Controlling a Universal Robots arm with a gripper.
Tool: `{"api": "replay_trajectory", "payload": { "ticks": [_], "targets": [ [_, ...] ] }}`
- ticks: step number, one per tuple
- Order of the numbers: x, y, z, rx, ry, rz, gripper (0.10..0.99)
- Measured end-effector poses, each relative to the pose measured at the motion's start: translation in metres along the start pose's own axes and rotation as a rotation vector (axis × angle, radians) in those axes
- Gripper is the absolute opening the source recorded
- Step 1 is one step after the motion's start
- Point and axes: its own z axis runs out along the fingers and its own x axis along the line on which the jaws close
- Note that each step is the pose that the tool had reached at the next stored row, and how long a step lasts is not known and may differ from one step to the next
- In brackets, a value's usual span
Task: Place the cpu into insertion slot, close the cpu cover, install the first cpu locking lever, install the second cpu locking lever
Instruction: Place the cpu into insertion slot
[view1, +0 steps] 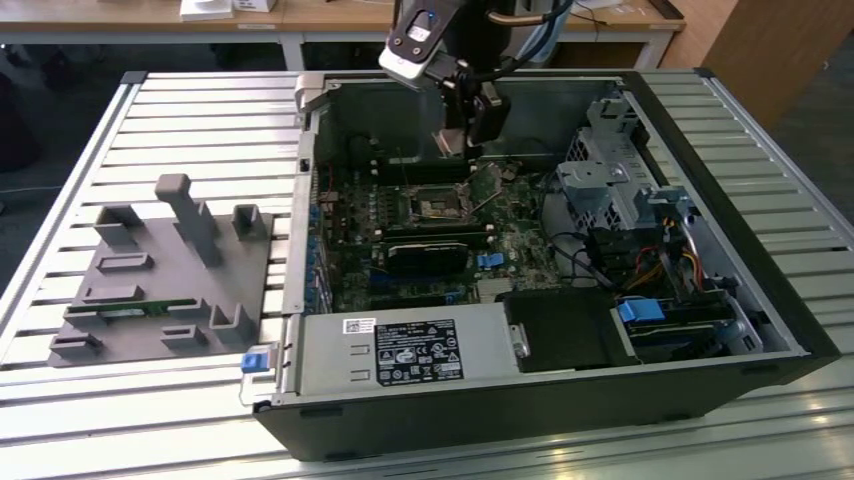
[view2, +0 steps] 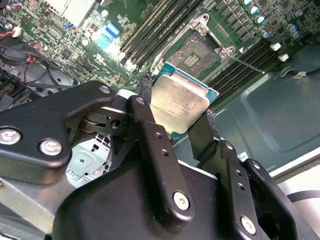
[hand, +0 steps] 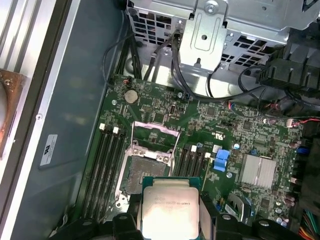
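My gripper (view1: 467, 140) hangs inside the open computer case, just above the back of the green board. It is shut on the cpu (view2: 177, 105), a flat square chip with a dull silver top, which the two black fingers (view2: 145, 100) pinch by its opposite edges. The first wrist view also has the cpu (hand: 170, 210) in it, hovering close beside the insertion slot (hand: 142, 172). The insertion slot (view2: 200, 55) is a dark square socket with a silvery rim, and nothing sits in it. The cpu cover (hand: 152, 155) stands swung open at the slot's right side.
Rows of black memory slots (hand: 105, 165) flank the socket. A metal drive cage (view1: 601, 180) with cables lies at the exterior view's right, and a labelled power-supply box (view1: 400, 350) fills the near end. A grey fixture block (view1: 160, 270) lies on the slatted table outside the case.
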Motion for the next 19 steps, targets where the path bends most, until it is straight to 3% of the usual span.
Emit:
{"api": "replay_trajectory", "payload": {
  "ticks": [9,19],
  "targets": [
    [-0.0001,-0.0008,0.0103,0.003,-0.0119,0.002,0.541],
    [0.0,-0.0015,0.0188,0.001,-0.022,0.132,0.541]
  ]
}}
